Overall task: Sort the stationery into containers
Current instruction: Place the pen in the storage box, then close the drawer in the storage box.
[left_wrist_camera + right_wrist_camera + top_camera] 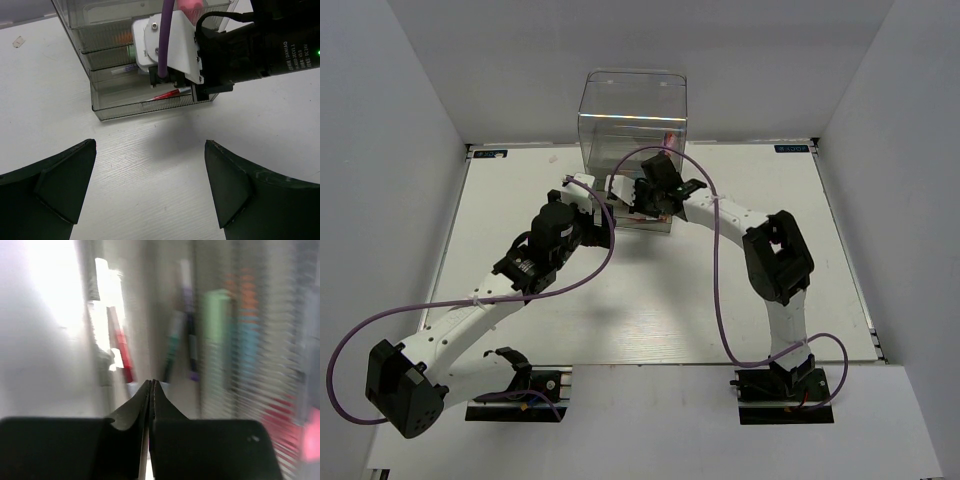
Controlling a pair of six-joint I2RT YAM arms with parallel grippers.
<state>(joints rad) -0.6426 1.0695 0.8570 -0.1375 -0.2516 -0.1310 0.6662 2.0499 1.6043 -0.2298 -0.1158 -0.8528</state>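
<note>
Bright, even light throughout; the right wrist view is blurred, with glare upper left.

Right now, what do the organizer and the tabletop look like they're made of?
Organizer: clear rigid plastic, glossy; a red pen shows through its drawer wall, and its edges catch light. Tabletop: white, matte, with a faint linear grain, probably laminate or painted wood; cannot tell which.

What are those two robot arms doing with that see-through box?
They are sorting pens into a clear box of drawers. The right arm has its jaws shut, with nothing in them, right up close to the drawer fronts. A red pen and colored markers already lie inside the drawers. The left arm hovers in front of the box with its jaws wide open, holding nothing.
</note>
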